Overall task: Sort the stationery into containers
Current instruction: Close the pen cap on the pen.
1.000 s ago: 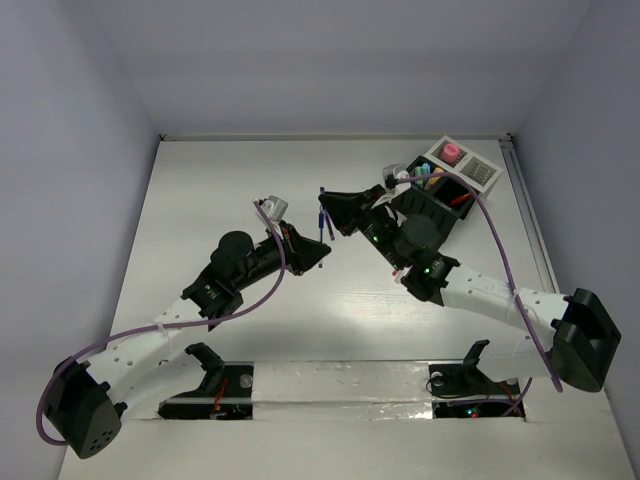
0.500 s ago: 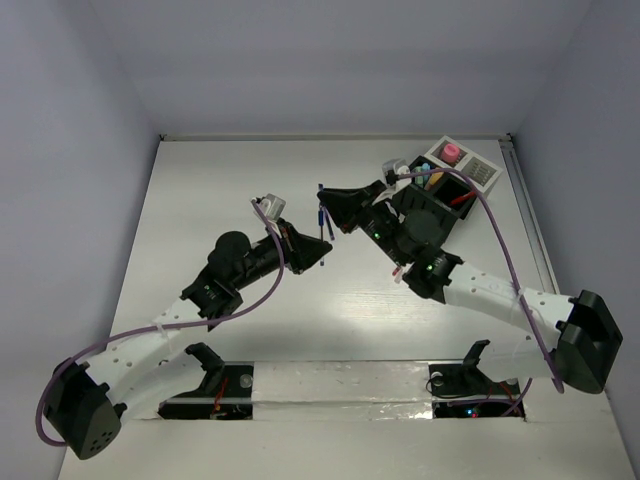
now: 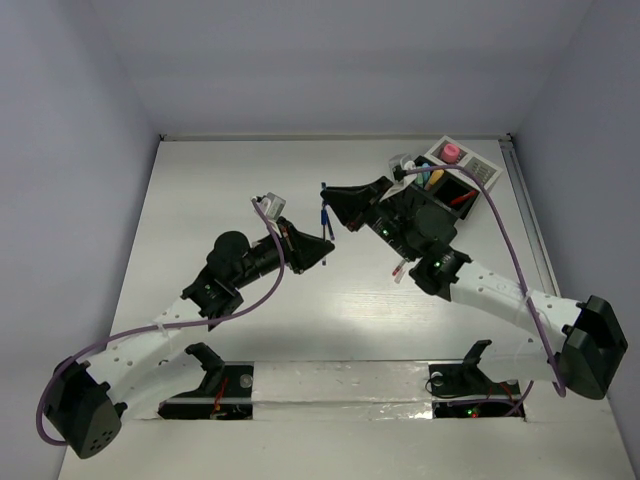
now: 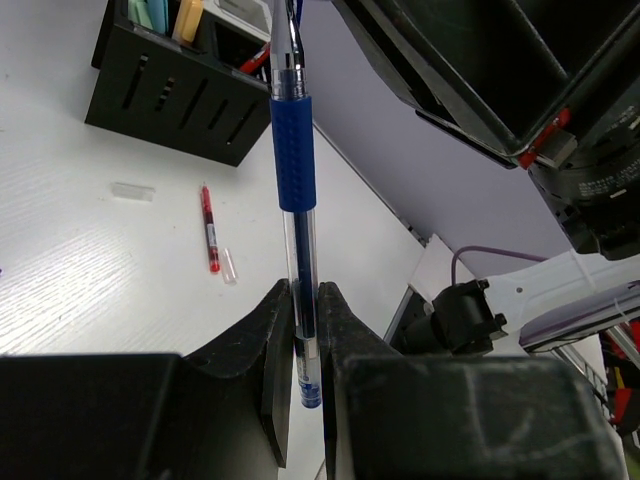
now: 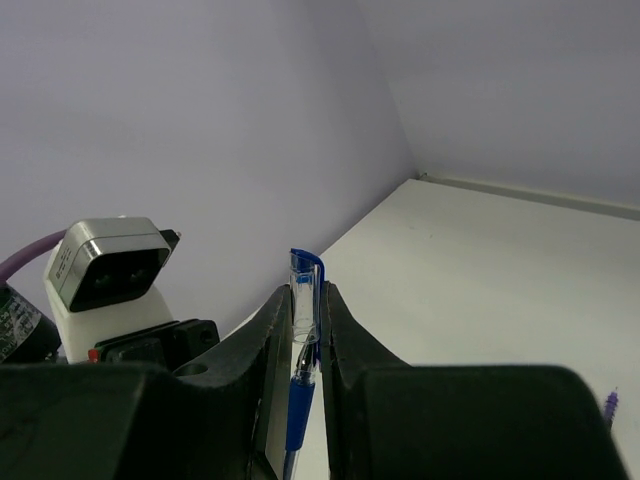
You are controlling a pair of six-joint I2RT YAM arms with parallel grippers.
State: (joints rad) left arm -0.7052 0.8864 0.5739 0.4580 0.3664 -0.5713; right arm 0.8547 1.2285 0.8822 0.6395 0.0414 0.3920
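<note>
A dark blue pen [image 4: 294, 150] stands upright between my two grippers. My left gripper [image 4: 303, 290] is shut on its rear end. My right gripper [image 5: 308, 295] is shut on a clear pen cap with a blue clip [image 5: 305, 285], and the pen's tip [image 5: 305, 368] sits at the cap's mouth. In the top view the pen [image 3: 323, 214] spans from the left gripper [image 3: 322, 246] to the right gripper [image 3: 335, 198]. The black organizer [image 3: 436, 210] with its white grid-topped section [image 3: 478, 172] stands far right, holding markers [image 3: 431, 181], a red pen [image 3: 462, 198] and a pink-capped bottle [image 3: 451, 152].
A loose red pen [image 4: 208, 230] lies on the table with a clear cap [image 4: 230, 265] beside it, in front of the organizer [image 4: 175, 95]. Another small clear piece [image 4: 132, 191] lies near the organizer. The right arm's purple cable [image 3: 505, 250] arcs over the organizer.
The right gripper has risen a little and the left gripper has risen slightly too, with the pen still held between them.
</note>
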